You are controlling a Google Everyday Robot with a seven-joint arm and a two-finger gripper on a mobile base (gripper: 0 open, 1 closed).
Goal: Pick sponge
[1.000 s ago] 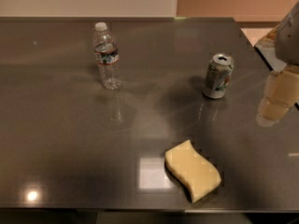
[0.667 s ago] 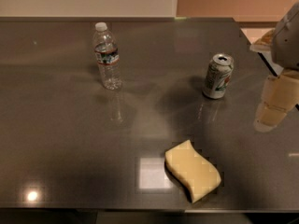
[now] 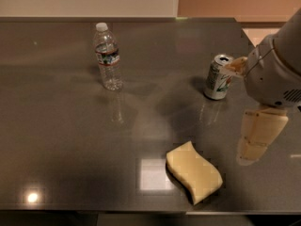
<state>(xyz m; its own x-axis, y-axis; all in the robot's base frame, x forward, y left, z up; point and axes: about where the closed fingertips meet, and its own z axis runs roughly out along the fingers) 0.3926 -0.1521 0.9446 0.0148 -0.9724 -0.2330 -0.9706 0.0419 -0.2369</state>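
The pale yellow sponge (image 3: 194, 171), a thick foam block with wavy sides, lies flat near the front edge of the dark table (image 3: 66, 140), right of centre. My gripper (image 3: 251, 147) hangs from the white arm (image 3: 277, 65) at the right. It is above the table, just right of the sponge and slightly behind it, and does not touch it. Nothing is seen in the gripper.
A green-and-white soda can (image 3: 217, 77) stands behind the sponge, close to the arm's left side. A clear water bottle (image 3: 108, 56) stands upright at the back left. The table's front edge runs just below the sponge.
The arm and gripper have moved left and lower in the view, closer to the sponge. The sponge, can and bottle have not moved.
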